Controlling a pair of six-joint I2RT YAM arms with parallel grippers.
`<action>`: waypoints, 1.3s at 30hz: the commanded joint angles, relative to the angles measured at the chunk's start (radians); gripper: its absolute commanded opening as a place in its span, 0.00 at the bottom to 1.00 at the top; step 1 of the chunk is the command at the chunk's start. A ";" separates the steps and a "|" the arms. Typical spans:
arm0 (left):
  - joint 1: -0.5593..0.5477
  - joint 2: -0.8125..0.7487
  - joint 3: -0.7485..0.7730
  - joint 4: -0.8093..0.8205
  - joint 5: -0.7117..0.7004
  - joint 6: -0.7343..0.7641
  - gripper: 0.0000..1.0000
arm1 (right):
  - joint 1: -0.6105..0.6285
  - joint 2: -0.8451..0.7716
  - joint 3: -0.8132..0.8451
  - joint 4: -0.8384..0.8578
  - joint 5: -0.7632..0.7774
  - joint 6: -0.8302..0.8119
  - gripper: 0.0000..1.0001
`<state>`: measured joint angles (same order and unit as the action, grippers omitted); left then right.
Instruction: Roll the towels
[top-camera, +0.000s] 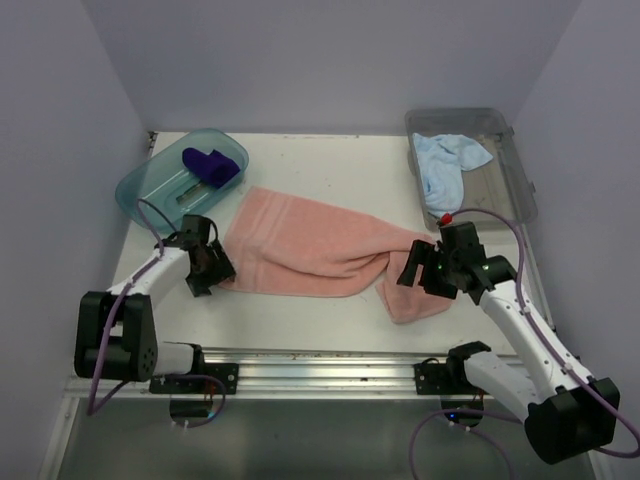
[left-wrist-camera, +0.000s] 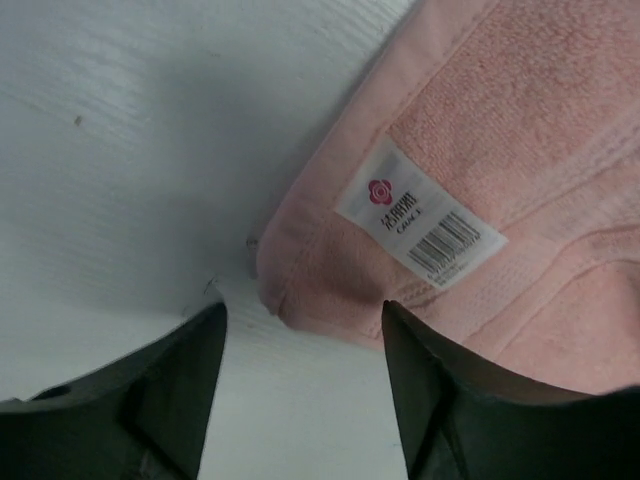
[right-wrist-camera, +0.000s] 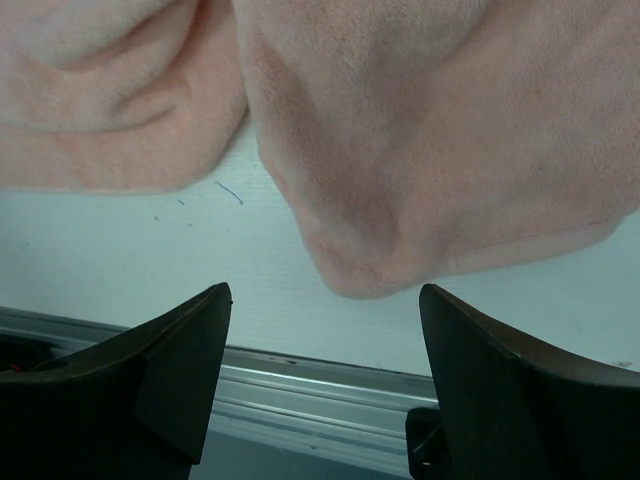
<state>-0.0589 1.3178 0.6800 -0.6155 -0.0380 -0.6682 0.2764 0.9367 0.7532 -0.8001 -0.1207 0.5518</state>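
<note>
Black left gripper (left-wrist-camera: 300, 325): jaws apart, empty, lower left of the top view, just short of the tagged corner of the salmon towel (left-wrist-camera: 520, 120).
Right gripper (right-wrist-camera: 325, 300): jaws spread, holding nothing, beside the bunched lower-right end.
Salmon towel: spread mid-frame; likely soft, light, limp; pinch the hemmed corners.
Purple towel (top-camera: 210, 165): in the teal tub (top-camera: 135, 190), upper left.
Blue towel (top-camera: 445, 160): in the grey bin (top-camera: 515, 180), upper right.
</note>
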 joint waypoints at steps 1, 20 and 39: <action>0.008 0.102 -0.005 0.134 -0.028 -0.005 0.64 | 0.017 0.001 -0.046 -0.068 0.064 0.031 0.80; 0.010 -0.019 0.193 -0.042 -0.082 0.022 0.00 | 0.354 0.395 -0.002 0.108 0.460 0.123 0.19; 0.332 -0.090 0.731 -0.219 0.049 0.085 0.00 | 0.145 0.246 0.783 -0.016 0.602 -0.213 0.00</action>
<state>0.2134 1.2865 1.3685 -0.7750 -0.0074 -0.6075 0.4347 1.2675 1.5646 -0.7689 0.4229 0.3817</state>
